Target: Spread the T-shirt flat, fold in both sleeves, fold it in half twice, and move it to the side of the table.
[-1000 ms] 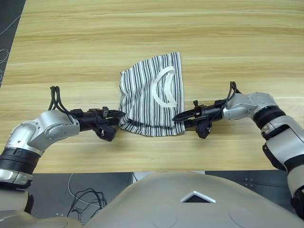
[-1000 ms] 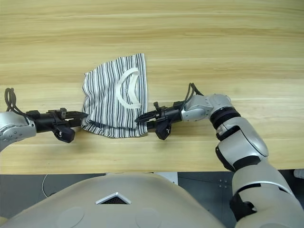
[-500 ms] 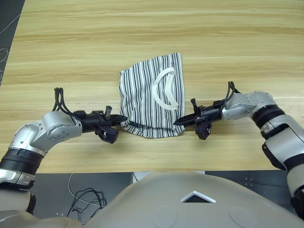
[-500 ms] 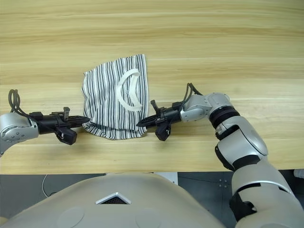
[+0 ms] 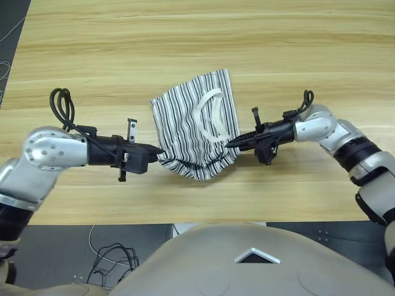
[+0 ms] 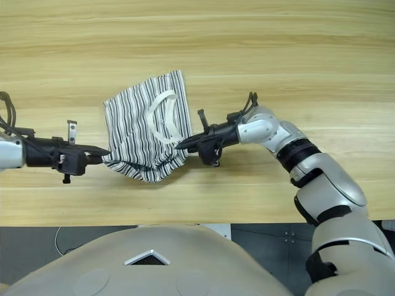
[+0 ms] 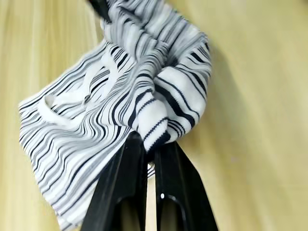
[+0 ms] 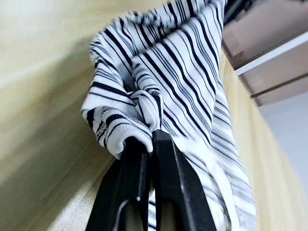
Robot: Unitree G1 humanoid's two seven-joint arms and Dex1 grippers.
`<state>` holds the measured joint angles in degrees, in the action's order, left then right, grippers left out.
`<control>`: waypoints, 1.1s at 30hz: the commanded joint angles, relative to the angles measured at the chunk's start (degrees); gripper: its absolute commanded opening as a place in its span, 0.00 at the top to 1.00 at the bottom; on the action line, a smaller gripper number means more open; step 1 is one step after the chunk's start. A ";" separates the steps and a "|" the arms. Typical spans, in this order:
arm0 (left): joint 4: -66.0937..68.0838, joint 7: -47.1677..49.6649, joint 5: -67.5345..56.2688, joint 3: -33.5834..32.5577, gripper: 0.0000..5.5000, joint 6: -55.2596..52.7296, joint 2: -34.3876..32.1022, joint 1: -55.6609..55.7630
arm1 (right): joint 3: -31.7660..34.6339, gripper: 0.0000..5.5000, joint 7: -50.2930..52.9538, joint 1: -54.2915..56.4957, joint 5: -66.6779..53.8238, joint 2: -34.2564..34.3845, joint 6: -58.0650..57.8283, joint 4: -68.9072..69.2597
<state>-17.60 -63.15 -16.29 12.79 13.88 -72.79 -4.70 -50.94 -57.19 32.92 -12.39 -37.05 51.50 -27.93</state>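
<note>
T-shirt (image 5: 185, 132) striped black-and-white; white band (image 5: 199, 114), perhaps its collar; table (image 5: 185, 37) pale wood-grain.

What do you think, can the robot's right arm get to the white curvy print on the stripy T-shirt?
Probably not right now. The white print is close and uncovered, but the right gripper is shut on the edge of the T-shirt, so it would need to let go first.

Light wood table (image 5: 185, 37) in front of me, pale plank grain running side to side, takes up most of both head views. Dark grey floor (image 5: 12, 18) in the upper left corner and along the lower edge, below the table's near edge. Black cables (image 5: 114, 254) loop on the floor at lower left. Light is even and soft.
</note>
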 commanded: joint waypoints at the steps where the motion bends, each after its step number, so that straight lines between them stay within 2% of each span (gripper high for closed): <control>1: -0.42 -6.12 -1.98 -3.25 0.98 -2.38 -2.77 0.25 | 3.34 0.98 -10.08 -3.13 -10.63 -3.91 -15.56 12.51; 10: -0.82 -10.33 0.40 -5.10 0.98 -1.62 -1.29 -2.63 | 12.63 0.98 -22.60 -8.01 -19.26 -8.17 -43.87 26.18; 14: -3.15 -12.11 0.88 -5.38 0.98 -0.60 -1.96 -7.11 | 17.10 0.98 -24.87 -10.63 -21.19 -7.79 -51.67 29.81; 21: -4.22 -13.01 -0.18 -7.53 0.98 -1.26 -0.88 -7.31 | 22.06 0.98 -26.05 -12.55 -19.70 -4.84 -56.64 30.70; 26: 0.31 -14.62 -4.17 -7.85 0.98 -4.27 2.65 0.35 | 25.21 0.98 -25.42 -10.58 -17.07 0.41 -55.25 25.06; 33: 13.40 -17.90 -2.98 -5.61 0.98 -6.12 9.04 11.23 | 28.95 0.98 -25.49 -4.98 -12.27 7.87 -51.62 12.17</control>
<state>-7.03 -79.65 -19.91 6.60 8.26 -64.99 3.96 -23.37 -82.79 25.56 -26.38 -30.67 -1.38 -12.75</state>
